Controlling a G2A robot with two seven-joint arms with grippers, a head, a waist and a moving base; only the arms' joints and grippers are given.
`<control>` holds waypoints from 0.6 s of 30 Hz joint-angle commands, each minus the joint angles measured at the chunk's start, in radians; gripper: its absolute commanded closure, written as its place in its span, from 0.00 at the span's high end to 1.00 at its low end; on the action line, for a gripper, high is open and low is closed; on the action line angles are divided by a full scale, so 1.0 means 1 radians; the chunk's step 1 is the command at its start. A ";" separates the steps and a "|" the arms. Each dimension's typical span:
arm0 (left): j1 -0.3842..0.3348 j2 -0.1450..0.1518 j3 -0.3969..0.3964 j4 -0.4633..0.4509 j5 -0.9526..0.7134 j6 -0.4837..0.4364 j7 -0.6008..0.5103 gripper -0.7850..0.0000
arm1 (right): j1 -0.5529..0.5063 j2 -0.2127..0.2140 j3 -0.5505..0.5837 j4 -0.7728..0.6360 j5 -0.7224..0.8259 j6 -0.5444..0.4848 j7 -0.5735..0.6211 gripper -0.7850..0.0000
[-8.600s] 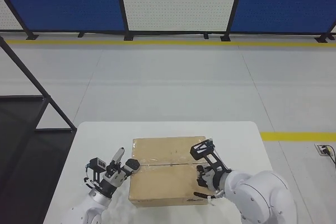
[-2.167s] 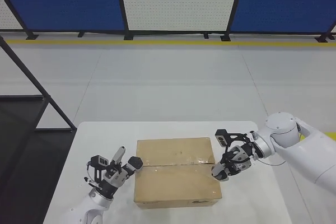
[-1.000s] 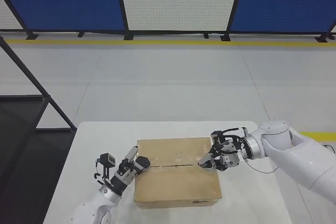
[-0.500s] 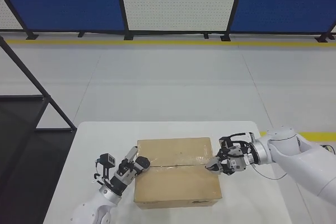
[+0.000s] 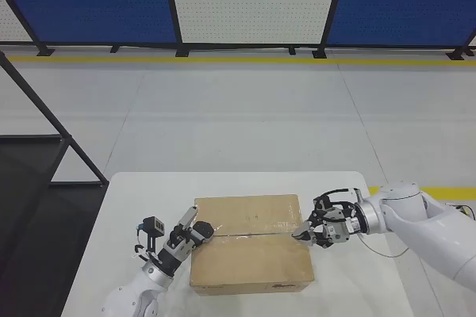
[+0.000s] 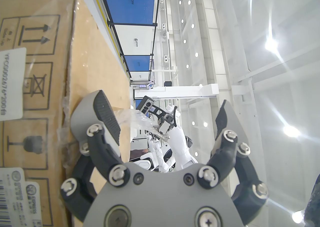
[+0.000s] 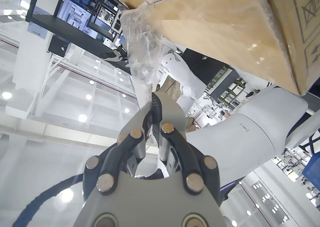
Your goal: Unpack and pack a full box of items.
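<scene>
Cardboard box [image 5: 250,242] sits closed in the middle of the white table [image 5: 143,198], its 2 top flaps meeting at a centre seam. Right gripper [image 7: 153,99] pinches a crumpled strip of clear tape [image 7: 141,45] that runs from the seam's right end. Left gripper [image 6: 162,110] sits at the box's left edge, fingers spread wide and holding nothing.
</scene>
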 commanded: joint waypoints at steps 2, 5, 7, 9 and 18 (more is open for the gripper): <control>-0.001 0.000 0.000 0.001 -0.001 -0.001 0.001 1.00 | -0.002 0.001 0.000 -0.016 -0.013 -0.017 0.017 0.00; -0.001 0.000 0.000 0.001 -0.001 -0.001 0.001 1.00 | -0.004 0.006 0.000 -0.022 -0.016 -0.029 0.029 0.00; -0.001 -0.001 0.000 0.001 -0.001 -0.001 0.001 1.00 | -0.003 0.011 0.000 -0.017 -0.005 -0.036 0.037 0.00; -0.001 -0.001 0.000 0.001 -0.002 -0.003 0.000 1.00 | -0.003 0.017 0.000 -0.009 0.014 -0.033 0.033 0.00; 0.004 0.000 -0.001 -0.002 -0.002 -0.004 -0.008 1.00 | -0.014 0.028 0.000 -0.020 0.053 0.030 -0.030 0.00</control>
